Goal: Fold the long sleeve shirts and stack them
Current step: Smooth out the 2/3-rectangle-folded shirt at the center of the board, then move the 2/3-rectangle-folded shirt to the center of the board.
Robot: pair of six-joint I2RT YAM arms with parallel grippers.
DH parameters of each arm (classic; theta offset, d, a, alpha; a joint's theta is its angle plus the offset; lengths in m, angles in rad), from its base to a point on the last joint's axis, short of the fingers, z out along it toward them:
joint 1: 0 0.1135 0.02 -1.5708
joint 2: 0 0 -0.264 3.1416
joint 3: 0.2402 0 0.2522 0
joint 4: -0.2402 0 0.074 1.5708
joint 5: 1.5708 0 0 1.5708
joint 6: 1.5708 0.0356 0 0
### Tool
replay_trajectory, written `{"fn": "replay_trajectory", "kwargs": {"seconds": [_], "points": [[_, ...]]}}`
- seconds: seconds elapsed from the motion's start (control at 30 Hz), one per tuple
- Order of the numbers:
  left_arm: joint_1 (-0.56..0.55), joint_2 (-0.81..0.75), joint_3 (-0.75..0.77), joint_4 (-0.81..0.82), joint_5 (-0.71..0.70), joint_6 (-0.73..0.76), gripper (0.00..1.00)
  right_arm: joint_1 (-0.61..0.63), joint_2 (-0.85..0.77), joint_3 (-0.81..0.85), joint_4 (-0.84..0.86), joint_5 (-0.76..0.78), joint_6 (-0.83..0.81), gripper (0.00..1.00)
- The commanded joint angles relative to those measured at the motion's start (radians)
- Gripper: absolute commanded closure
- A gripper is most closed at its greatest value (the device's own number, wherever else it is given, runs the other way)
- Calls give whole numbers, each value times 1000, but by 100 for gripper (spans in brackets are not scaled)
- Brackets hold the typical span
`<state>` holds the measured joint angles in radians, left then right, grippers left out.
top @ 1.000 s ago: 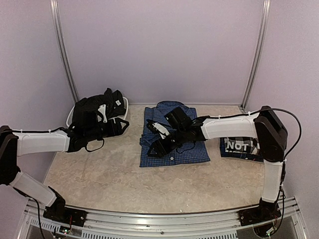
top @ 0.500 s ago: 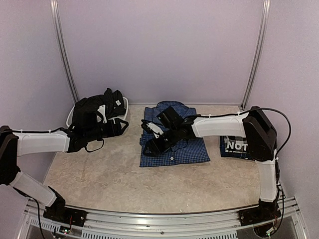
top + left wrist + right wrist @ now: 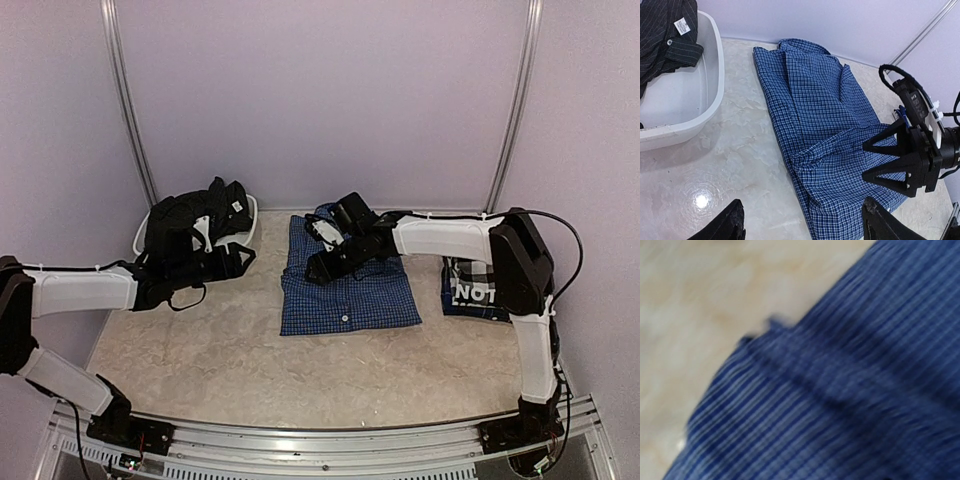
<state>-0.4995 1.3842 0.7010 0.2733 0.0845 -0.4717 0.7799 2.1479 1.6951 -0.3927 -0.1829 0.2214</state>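
Note:
The blue fine-check shirt point(image 3: 345, 288) lies folded on the table's middle; it also shows in the left wrist view point(image 3: 825, 125) and fills the blurred right wrist view point(image 3: 840, 390). My right gripper point(image 3: 314, 268) hovers low over its left part, jaws apart and empty, as the left wrist view point(image 3: 865, 161) shows. My left gripper point(image 3: 238, 258) is open and empty over bare table, left of the shirt; its fingertips point(image 3: 729, 226) frame the shirt's near-left corner. The black shirt point(image 3: 190, 225) is heaped in a white basket point(image 3: 690, 115). The black-and-white check shirt point(image 3: 478, 290) lies folded at right.
The basket point(image 3: 142, 232) stands at the back left by a wall post. Purple walls close the back and sides. The marbled tabletop point(image 3: 250, 360) stretches in front of the shirts. The right arm point(image 3: 450, 238) spans above the blue shirt's far edge.
My right gripper has moved back from the blue shirt's near-left part to the middle of its left side. The left arm has barely moved.

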Motion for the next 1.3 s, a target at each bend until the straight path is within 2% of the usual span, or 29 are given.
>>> {"fn": "replay_trajectory", "kwargs": {"seconds": [0.0, 0.13, 0.3, 0.53, 0.73, 1.0, 1.27], "points": [[5, -42, -21, -6, -17, 2, 24, -34, 11, 65, -37, 119, -21, 35], [-5, -62, -52, 27, 3, 26, 24, -41, -60, -25, -9, 148, -24, 35], [-74, -68, -108, 123, 92, 63, 23, -41, -212, -254, 52, 198, 0, 34], [-186, 34, -94, 199, 157, 97, 23, -53, -400, -514, 105, 212, 53, 32], [-238, 190, 13, 247, 236, 84, 23, -97, -422, -607, 152, 186, 64, 32], [-261, 455, 182, 260, 296, 36, 24, -157, -372, -651, 243, 59, 70, 32], [-266, 565, 172, 257, 265, -11, 25, -162, -367, -784, 329, 4, 106, 32]]}}
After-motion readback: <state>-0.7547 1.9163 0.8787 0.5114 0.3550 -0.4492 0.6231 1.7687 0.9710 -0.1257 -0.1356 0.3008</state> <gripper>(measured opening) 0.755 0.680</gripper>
